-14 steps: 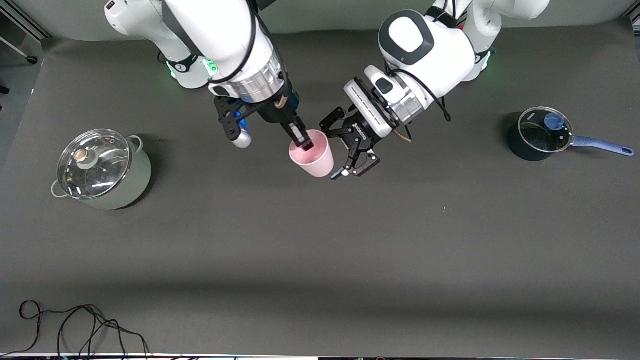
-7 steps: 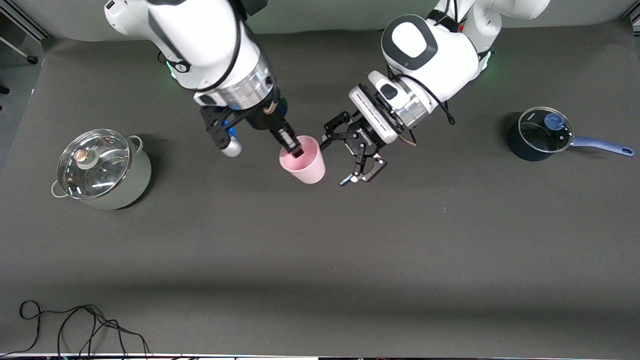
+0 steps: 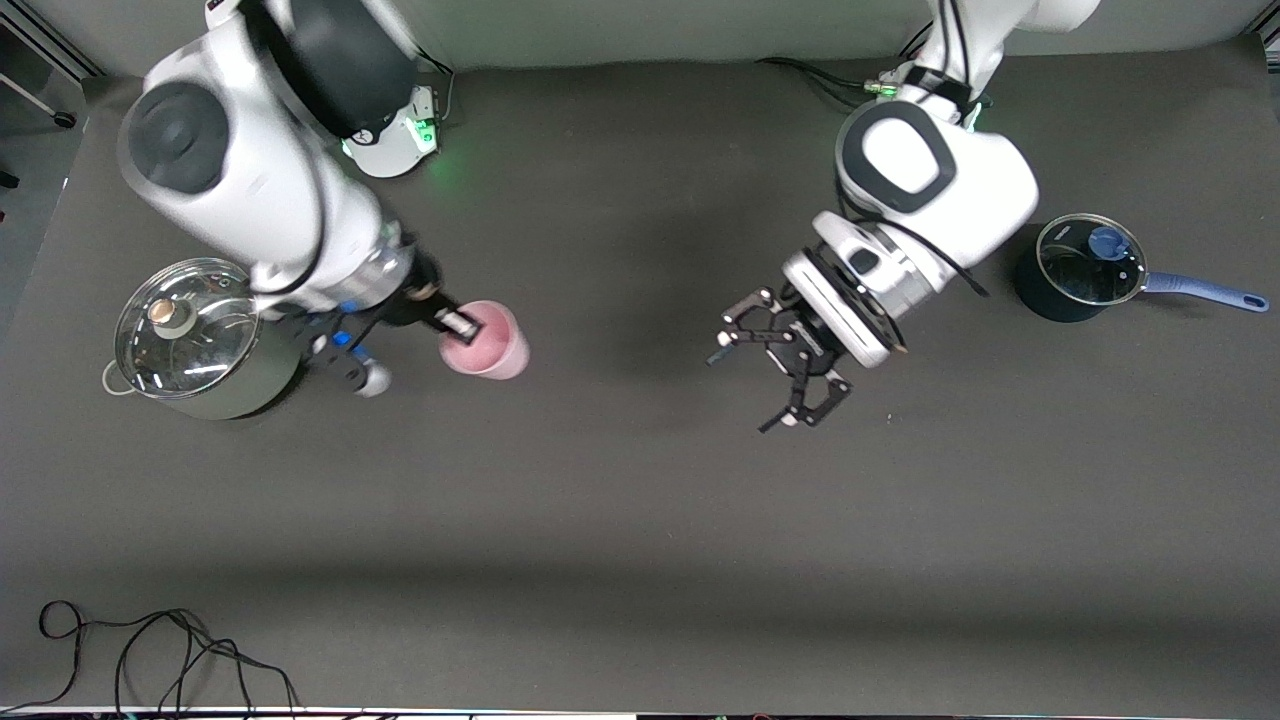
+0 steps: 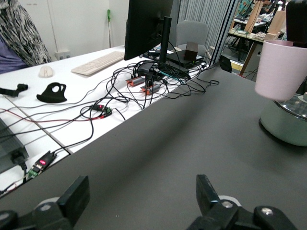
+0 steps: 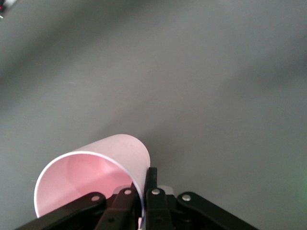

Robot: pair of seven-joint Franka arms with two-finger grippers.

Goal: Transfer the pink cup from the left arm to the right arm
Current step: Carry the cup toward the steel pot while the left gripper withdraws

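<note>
The right gripper (image 3: 455, 325) pinches the rim of the pink cup (image 3: 487, 353) above the mat beside the steel pot (image 3: 205, 340), while the left gripper (image 3: 775, 375) hovers well apart over mid-table, fingers spread and empty.

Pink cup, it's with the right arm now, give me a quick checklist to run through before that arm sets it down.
1. Right gripper pinching the wall of the pink cup, one finger inside the rim: ok.
2. Cup lifted off the table: ok in the left wrist view, where it hangs above the pot.
3. Left gripper open, holding nothing, away from the cup: ok.
4. Room beside the steel pot with the glass lid, toward the right arm's end of the table: cannot tell, the arm covers part of that space.
5. Cup upright: ok, its rim faces up in the front view.
6. Blue saucepan away from the cup: ok.
</note>
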